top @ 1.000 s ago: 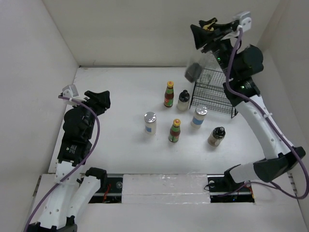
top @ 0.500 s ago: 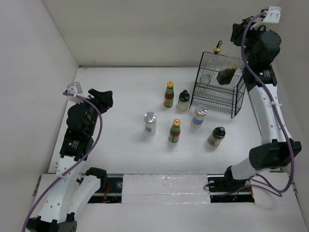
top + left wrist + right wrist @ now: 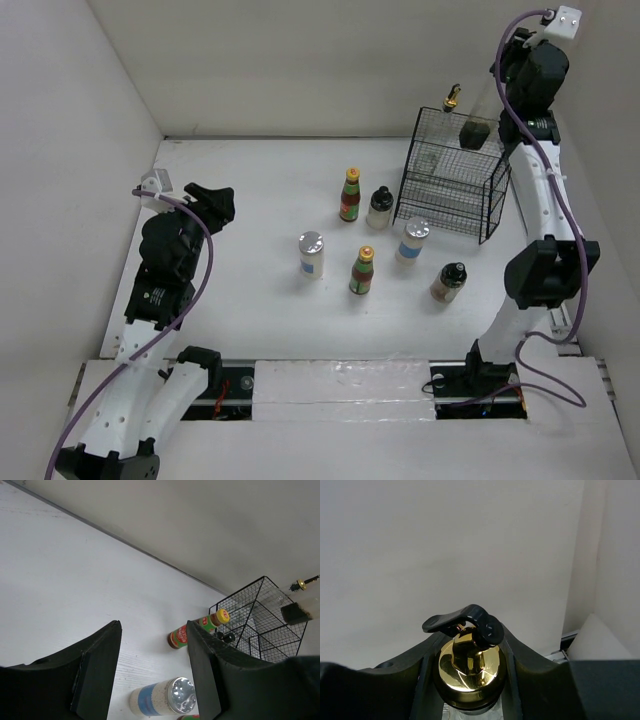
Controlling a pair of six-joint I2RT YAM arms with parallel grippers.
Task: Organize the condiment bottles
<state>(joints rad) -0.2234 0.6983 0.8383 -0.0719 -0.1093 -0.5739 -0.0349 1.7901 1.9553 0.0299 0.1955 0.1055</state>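
Observation:
My right gripper [image 3: 497, 72] is raised high at the back right. It is shut on the gold-spouted cap [image 3: 470, 667] of a tall clear bottle [image 3: 473, 133], which hangs over the black wire basket [image 3: 490, 205]. A second gold-spouted bottle [image 3: 455, 97] stands in the basket. On the table stand two orange-capped bottles [image 3: 350, 195] [image 3: 362, 270], two silver-lidded jars [image 3: 311, 253] [image 3: 414, 240] and two black-lidded jars [image 3: 379, 208] [image 3: 449, 282]. My left gripper [image 3: 212, 205] is open and empty at the left. Between its fingers [image 3: 97, 670] I see a silver-lidded jar [image 3: 165, 700] and an orange-capped bottle [image 3: 197, 630].
White walls close the table at the back and both sides. The basket [image 3: 260, 615] stands at the back right near the wall corner. The loose bottles cluster just left of and in front of it.
My right arm has swung the held bottle from the basket's left side down and back to above its right part. My left arm has barely moved.

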